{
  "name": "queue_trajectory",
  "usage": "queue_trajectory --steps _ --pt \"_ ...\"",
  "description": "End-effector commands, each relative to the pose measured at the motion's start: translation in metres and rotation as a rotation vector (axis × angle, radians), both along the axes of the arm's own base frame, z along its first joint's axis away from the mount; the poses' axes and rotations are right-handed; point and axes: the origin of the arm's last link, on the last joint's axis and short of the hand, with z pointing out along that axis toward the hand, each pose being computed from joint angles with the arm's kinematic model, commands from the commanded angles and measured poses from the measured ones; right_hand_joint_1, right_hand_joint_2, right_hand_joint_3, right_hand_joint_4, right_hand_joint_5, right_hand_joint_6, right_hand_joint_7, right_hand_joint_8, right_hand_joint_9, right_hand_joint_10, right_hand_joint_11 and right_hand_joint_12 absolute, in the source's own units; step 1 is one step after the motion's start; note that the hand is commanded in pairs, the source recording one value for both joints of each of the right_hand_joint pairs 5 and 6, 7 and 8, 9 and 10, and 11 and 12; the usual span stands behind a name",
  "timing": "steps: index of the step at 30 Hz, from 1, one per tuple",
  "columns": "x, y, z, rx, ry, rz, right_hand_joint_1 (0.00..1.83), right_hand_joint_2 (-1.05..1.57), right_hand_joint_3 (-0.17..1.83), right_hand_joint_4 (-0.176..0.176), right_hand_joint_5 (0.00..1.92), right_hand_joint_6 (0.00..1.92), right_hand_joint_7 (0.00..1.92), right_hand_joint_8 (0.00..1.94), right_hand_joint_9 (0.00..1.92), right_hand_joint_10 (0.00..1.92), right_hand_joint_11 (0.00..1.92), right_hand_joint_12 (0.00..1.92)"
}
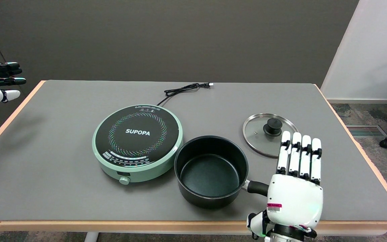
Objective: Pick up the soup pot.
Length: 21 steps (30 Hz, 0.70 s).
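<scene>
I am looking down at the grey bench (pixel 62 161) with its pale wood edging, and the black soup pot (pixel 211 170) is sitting near the front edge, empty and uncovered, its rim just beside the mint-green induction cooker (pixel 137 141) to its left. The pot's black handle (pixel 256 187) is pointing to the right, and its far end is disappearing under my right hand (pixel 296 188). That hand is hovering over the handle with its back to the camera, fingers (pixel 299 155) stretched out straight and side by side, pointing away across the bench; it is gripping nothing, and the thumb is showing low down at the wrist (whether the palm is touching the handle I cannot tell from this angle). The glass lid (pixel 259 131) with its black knob (pixel 272 126) is lying flat behind the pot, apart from it, and the fingertips are overlapping its near right rim in the picture. The cooker's black power cord (pixel 183 90) is trailing off toward the far edge, its plug lying loose on the bench
</scene>
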Motion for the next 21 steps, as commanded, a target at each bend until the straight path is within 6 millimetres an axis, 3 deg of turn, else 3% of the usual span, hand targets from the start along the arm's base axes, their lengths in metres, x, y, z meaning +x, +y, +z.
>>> queue_trajectory --steps 1,21 --pt "-0.007 -0.006 0.015 -0.055 -0.061 -0.057 1.16 -0.44 1.16 -0.019 0.01 0.01 0.01 0.01 0.01 0.01 0.01 0.01" --pt "-0.01 -0.017 0.024 -0.081 -0.086 -0.064 1.14 -0.34 1.14 -0.018 0.01 0.01 0.01 0.01 0.01 0.01 0.01 0.01"
